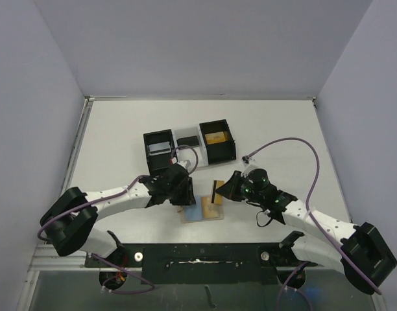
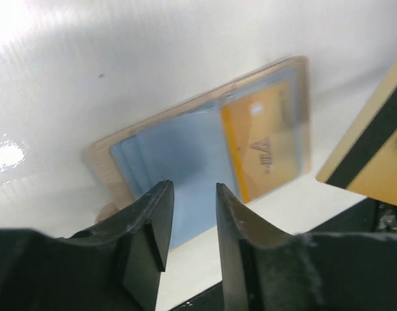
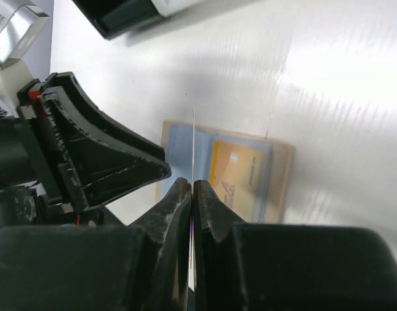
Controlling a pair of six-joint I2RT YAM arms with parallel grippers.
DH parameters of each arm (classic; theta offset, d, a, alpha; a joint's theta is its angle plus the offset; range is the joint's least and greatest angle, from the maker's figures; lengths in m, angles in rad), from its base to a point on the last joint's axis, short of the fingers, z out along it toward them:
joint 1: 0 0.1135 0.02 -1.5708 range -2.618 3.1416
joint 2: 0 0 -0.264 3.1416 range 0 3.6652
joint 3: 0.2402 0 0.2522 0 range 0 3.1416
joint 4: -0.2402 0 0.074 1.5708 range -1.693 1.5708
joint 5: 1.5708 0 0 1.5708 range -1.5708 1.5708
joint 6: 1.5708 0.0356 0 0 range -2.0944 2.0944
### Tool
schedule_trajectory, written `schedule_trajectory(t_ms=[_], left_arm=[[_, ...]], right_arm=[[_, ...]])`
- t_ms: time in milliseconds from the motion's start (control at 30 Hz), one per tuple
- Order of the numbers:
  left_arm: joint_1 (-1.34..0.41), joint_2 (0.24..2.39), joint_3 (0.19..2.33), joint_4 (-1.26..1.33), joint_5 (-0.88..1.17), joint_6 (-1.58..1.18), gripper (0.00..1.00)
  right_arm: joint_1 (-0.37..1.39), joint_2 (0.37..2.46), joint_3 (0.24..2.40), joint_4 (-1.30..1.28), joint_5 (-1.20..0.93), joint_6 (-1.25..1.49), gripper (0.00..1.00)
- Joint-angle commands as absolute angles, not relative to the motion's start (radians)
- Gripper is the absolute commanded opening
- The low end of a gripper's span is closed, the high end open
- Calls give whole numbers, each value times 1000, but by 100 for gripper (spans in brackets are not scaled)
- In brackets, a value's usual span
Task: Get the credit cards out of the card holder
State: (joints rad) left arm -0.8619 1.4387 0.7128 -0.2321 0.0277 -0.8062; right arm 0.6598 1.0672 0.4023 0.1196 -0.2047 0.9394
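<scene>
From the overhead camera I see the card holder [image 1: 202, 212] lying flat on the white table [image 1: 283, 129] between my two arms, in front of the black-and-white tray [image 1: 187, 137]. From up there its contents are only patches of colour. The left wrist camera gives me the detail. The holder is a tan, cardboard-like rectangle with rounded corners. In it lie pale blue cards [image 2: 179, 142], smooth and matt, layered over one another, beside an orange-yellow card [image 2: 263, 142] whose print is too blurred to read. The left gripper [image 2: 193, 191] hovers just over the blue cards, its black fingers released with nothing between them. At the right edge of that view is the striped card [image 2: 370, 149], golden yellow with a black band, tilted and held up apart from the holder. The right wrist camera shows that card only edge-on, as a thin pale line. That camera shows the grasp: the right gripper [image 3: 192, 188] is clenched flat on the card. Close up, the table looks glossy with faint ribbing
</scene>
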Motion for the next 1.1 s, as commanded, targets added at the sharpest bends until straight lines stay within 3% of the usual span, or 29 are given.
schedule_trajectory(t_ms=[0, 133, 333, 533, 767, 933, 1067], left_arm=[[-869, 1392, 836, -195, 78, -713, 34], [-881, 1457, 879, -124, 186, -697, 36], [-885, 1558, 803, -94, 154, -815, 19], [-882, 1529, 697, -45, 129, -860, 17], [-878, 1434, 701, -81, 83, -848, 27], [-866, 1311, 677, -83, 34, -860, 38], [-828, 1207, 628, -102, -1, -865, 46]], right_arm=[[654, 949, 449, 53, -34, 825, 0], [654, 853, 424, 67, 65, 717, 0], [655, 763, 419, 38, 268, 589, 0], [654, 792, 391, 135, 307, 289, 0], [582, 926, 506, 260, 199, 52, 0], [413, 1108, 645, 270, -97, 93, 0], [391, 1242, 773, 227, -240, -33, 0]])
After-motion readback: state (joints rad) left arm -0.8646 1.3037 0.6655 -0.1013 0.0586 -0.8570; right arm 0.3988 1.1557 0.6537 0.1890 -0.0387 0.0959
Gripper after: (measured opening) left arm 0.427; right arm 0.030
